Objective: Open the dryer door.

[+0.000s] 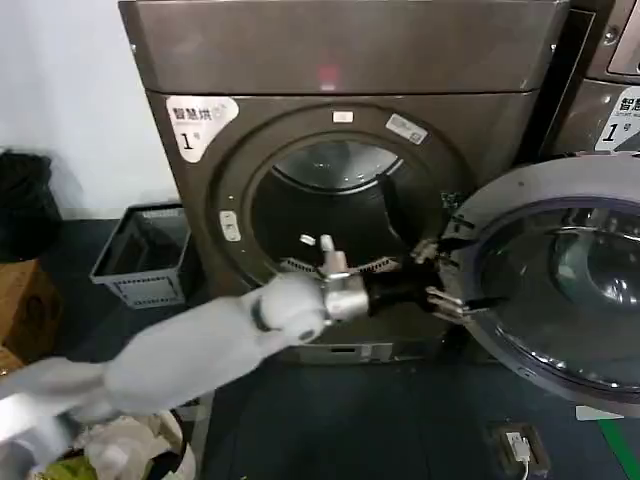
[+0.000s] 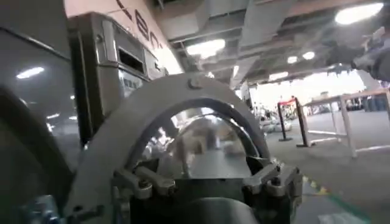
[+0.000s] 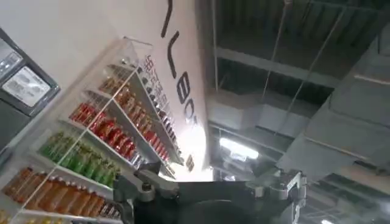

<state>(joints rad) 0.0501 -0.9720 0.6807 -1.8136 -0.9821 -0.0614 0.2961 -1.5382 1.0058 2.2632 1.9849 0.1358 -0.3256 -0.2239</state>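
From up top, the dryer door (image 1: pixel 560 280) is already swung wide to the right of the drum opening (image 1: pixel 335 215), so opening looks basically done. The left gripper (image 1: pixel 440 275) sits at the door's inner rim, fingers spread, not clamping anything.

Left wrist cam: the door (image 2: pixel 177 115) arches right ahead of those parted fingers (image 2: pixel 143 182).

Right wrist cam: the right gripper (image 3: pixel 210 189) is off pointing at the ceiling, fingers apart.

Next I'd guess the left arm just backs away.

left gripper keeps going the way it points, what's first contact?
Most likely the grey inner rim of the round chrome-ringed dryer door, swung open: the left gripper sits right at that rim. Depth is unclear.
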